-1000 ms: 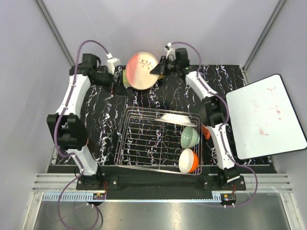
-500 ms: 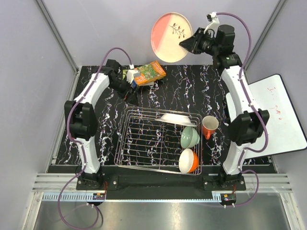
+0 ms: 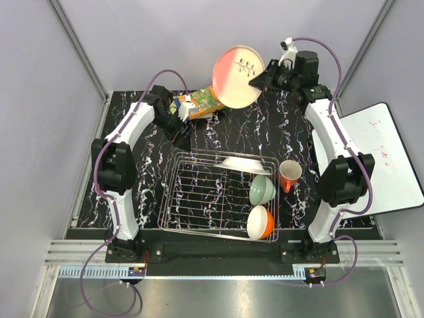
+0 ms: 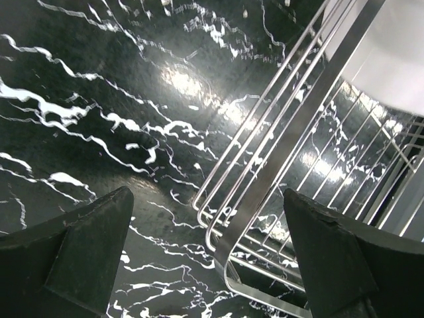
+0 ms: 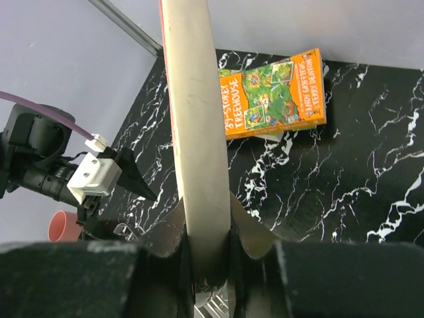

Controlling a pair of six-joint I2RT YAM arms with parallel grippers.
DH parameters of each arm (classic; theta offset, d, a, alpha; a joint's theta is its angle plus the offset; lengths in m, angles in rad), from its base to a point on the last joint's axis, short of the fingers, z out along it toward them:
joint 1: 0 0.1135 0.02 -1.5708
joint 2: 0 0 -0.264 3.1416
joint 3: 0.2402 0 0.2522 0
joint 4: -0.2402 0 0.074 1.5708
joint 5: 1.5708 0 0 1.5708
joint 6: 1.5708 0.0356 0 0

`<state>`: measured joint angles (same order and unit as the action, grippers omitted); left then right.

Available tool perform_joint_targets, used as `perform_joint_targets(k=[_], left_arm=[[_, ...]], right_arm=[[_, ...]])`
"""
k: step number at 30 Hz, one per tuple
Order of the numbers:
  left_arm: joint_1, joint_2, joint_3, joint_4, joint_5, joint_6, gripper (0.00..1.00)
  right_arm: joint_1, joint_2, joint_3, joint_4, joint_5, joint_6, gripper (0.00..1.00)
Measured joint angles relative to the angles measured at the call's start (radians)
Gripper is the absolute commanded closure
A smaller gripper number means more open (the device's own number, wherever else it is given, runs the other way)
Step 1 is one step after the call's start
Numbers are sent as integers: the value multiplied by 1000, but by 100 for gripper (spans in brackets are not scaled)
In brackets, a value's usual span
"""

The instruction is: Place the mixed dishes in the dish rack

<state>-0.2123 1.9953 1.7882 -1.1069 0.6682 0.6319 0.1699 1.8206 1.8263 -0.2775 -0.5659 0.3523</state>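
Peering through your right wrist camera, you get the pink-and-cream plate [image 5: 192,132] only edge-on, with its top cut off by the frame. The pink cup [image 5: 61,226] is a mere sliver at 8 o'clock, behind the left arm. Your left hand [image 4: 207,218] is hard to pick out from above against the dark tabletop [image 3: 146,185]. Its own camera shows the fingers spread wide, hanging over the 11 o'clock corner of the dish rack [image 3: 199,192].

Your right arm stretches toward 12 o'clock. Its hand [image 3: 257,81] pinches the plate's rim and holds it aloft near the book [image 3: 202,101]. On the rack's 3 o'clock side sit the white plate [image 3: 242,163], pale green bowl [image 3: 262,190] and orange bowl [image 3: 260,222]. The orange-red mug [image 3: 289,175] stands just outside.
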Motion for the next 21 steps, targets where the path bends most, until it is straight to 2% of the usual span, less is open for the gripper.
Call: perform_joint_targets(k=[5, 10, 13, 16, 21], left_arm=[[-4, 0, -31, -3, -15, 19, 4], [-14, 14, -43, 3, -51, 14, 35], [-17, 42, -43, 6, -66, -5, 43], [-13, 67, -42, 23, -81, -35, 48], [6, 70, -37, 47, -97, -81, 51]], right_arm=[[-7, -1, -26, -9, 1, -4, 100], [-8, -24, -51, -8, 1, -9, 100], [-8, -56, -76, -9, 0, -18, 100], [-8, -92, -99, -10, -3, -32, 100], [-8, -173, -162, -13, -28, -45, 100]])
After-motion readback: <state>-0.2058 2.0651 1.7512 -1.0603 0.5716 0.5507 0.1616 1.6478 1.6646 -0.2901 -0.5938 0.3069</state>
